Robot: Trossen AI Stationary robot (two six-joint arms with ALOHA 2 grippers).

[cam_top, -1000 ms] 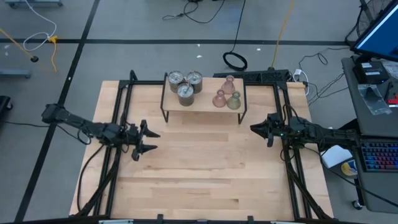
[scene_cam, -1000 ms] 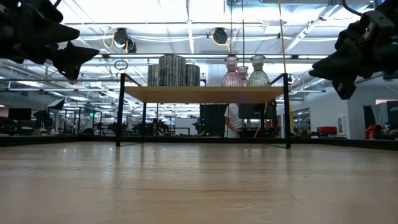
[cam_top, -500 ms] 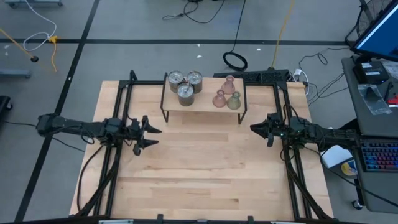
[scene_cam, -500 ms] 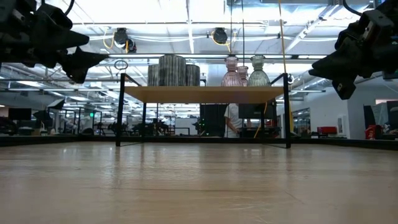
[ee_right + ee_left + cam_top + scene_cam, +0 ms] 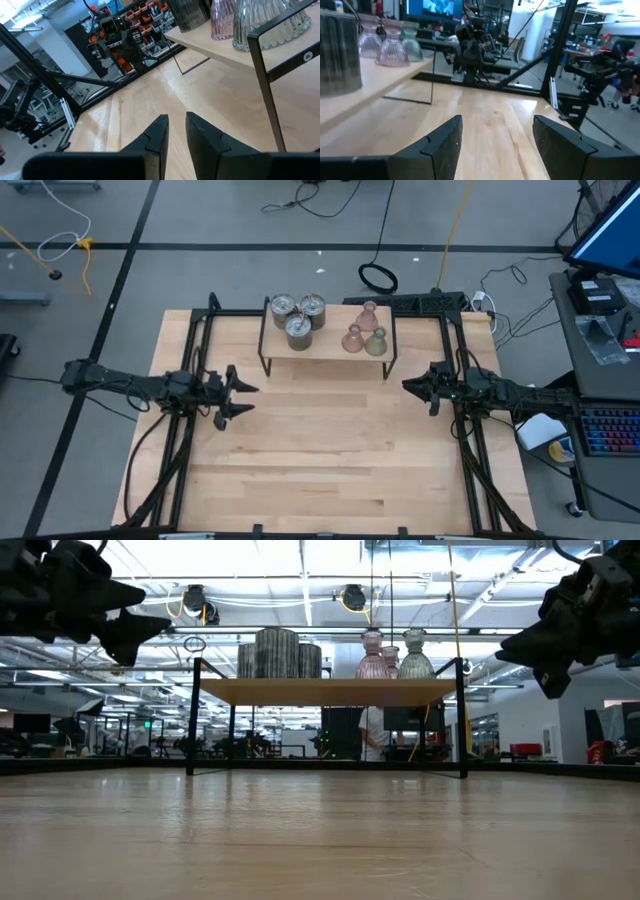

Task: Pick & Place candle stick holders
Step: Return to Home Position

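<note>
Left gripper (image 5: pixel 235 392) hangs over the left side of the table (image 5: pixel 330 465) with its fingers spread wide and nothing between them. The right gripper (image 5: pixel 418 388) hangs over the right side, fingers drawn nearly together, also empty. No holder lies on the tabletop between them. Farther back, on the small shelf (image 5: pixel 325 352) at the table's far edge, three silver candle stick holders (image 5: pixel 298 328) cluster at its left and three glass candle stick holders (image 5: pixel 353 338) at its right. Placing looks finished; likely only parking the arms remains.

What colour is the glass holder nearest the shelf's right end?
The glass holder is olive-green; high view shows it best.
</note>
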